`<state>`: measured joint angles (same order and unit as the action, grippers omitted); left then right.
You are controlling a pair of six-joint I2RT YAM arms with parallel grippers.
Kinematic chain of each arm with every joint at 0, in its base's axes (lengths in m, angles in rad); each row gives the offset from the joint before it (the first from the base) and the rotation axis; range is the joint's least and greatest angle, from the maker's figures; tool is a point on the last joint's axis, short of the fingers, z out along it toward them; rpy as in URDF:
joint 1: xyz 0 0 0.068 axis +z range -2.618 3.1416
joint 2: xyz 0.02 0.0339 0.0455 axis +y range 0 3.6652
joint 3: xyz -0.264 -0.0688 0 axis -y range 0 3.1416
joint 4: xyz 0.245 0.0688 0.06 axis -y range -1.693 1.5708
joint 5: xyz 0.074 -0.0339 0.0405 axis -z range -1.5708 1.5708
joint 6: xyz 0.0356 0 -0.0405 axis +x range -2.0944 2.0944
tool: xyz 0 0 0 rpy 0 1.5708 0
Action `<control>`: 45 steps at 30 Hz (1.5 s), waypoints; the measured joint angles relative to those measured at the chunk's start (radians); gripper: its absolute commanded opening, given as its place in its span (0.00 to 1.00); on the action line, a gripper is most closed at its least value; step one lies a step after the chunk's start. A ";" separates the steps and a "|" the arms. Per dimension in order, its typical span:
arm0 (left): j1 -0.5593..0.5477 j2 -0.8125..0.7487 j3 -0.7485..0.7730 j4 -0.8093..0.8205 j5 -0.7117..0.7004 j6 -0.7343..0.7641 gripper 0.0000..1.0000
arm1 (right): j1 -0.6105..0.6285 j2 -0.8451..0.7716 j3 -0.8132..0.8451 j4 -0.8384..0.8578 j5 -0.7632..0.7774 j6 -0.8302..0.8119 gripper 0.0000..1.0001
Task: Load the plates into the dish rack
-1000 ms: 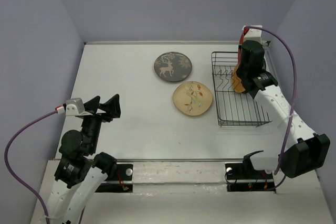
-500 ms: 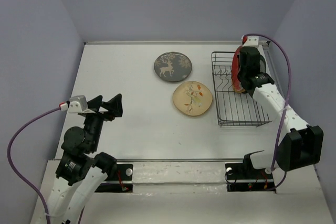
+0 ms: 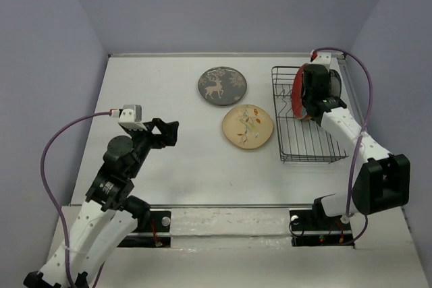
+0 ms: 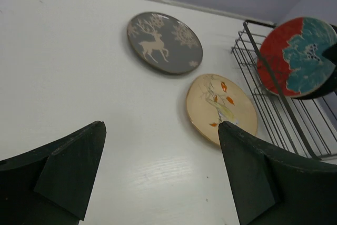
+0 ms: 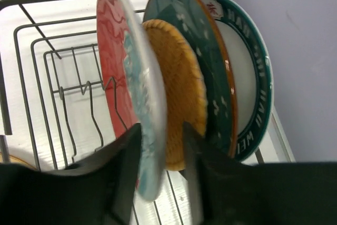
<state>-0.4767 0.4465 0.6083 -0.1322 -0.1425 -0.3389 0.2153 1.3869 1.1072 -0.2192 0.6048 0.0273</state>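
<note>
Overhead, my right gripper (image 3: 312,92) sat at the far end of the dish rack (image 3: 307,146), beside the upright red plate (image 3: 295,89). The deer plate (image 3: 222,85) and cream floral plate (image 3: 248,127) lay flat on the bench (image 3: 169,85).

From the left wrist, my left gripper (image 4: 160,125) gaped wide, holding nothing.

From the right wrist, I judged it best to back straight off without nudging the orange plate (image 5: 181,93) just behind. My fingers (image 5: 124,151) straddled the red plate's lower rim, slightly parted, with a gap on one side.
</note>
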 measured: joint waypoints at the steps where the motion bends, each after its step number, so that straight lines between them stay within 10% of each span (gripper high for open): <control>1: 0.000 0.027 0.000 0.003 0.031 -0.016 0.99 | 0.000 0.008 0.000 0.005 0.000 0.017 0.64; 18: -0.123 0.604 -0.158 0.429 0.194 -0.353 0.79 | 0.000 -0.238 0.000 -0.047 -0.120 0.220 0.82; 45: -0.177 1.436 0.337 0.644 0.175 -0.269 0.39 | 0.000 -0.570 -0.300 -0.012 -0.612 0.441 0.75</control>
<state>-0.6540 1.8828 0.9455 0.5114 0.0326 -0.6079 0.2153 0.8169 0.8074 -0.2314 -0.0074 0.4686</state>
